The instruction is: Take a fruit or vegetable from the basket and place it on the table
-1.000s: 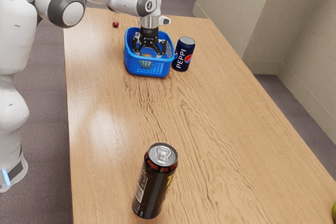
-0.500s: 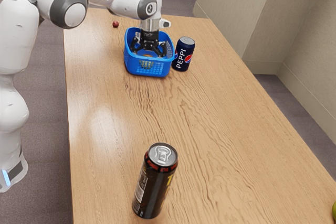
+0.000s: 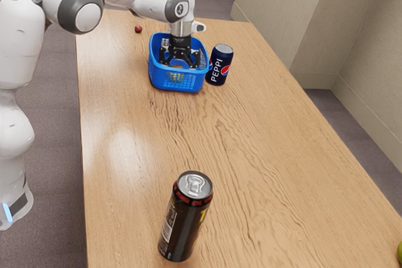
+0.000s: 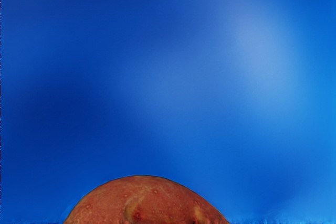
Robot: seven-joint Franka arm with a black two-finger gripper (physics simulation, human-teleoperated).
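My gripper (image 3: pixel 180 63) is down inside the blue basket (image 3: pixel 179 86), its two black fingers standing wide apart. Low in the basket, partly hidden by the hand and the front wall, lie orange and yellowish pieces that I cannot identify. In the wrist view a rounded reddish-brown fruit or vegetable (image 4: pixel 147 200) with small speckles shows at the lower edge, just under the hand, against the blurred blue basket (image 4: pixel 173 87). Whether either finger touches it is hidden.
A dark blue Peppi can (image 3: pixel 220 65) stands close beside the basket, on the exterior view's right. A small red fruit (image 3: pixel 138 29) lies behind the basket on the wooden table (image 3: pixel 251 149). A tall black can (image 3: pixel 186 216) stands far off in the foreground.
My hand has shifted slightly inside the basket, toward the exterior view's right. The basket and both cans have not moved.
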